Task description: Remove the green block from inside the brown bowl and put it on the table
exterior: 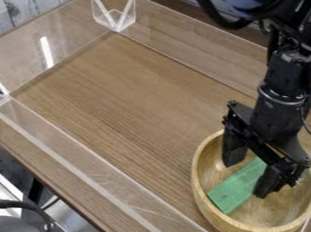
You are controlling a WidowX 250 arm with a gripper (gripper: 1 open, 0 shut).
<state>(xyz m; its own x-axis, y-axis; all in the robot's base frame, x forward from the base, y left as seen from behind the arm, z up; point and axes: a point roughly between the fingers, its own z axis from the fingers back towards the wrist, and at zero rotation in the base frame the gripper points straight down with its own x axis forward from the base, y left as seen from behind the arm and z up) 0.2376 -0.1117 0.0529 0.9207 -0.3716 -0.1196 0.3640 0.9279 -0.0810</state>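
The green block (pixel 235 188), a flat bright green bar, lies tilted inside the brown bowl (pixel 213 214), a round light-tan wooden bowl at the table's near right corner. My black gripper (pixel 254 167) points straight down into the bowl with its jaws open. One finger (pixel 234 145) stands left of the block's upper end, the other (pixel 277 178) to its right. The block's far end is hidden behind the fingers, and I cannot tell whether they touch it. The table (pixel 120 95) is brown wood grain.
Low clear acrylic walls (pixel 62 142) run along the table's edges, with a clear corner bracket (pixel 112 13) at the back left. The bowl sits close to the front wall. A dark object (pixel 4 218) lies below the table's front left edge.
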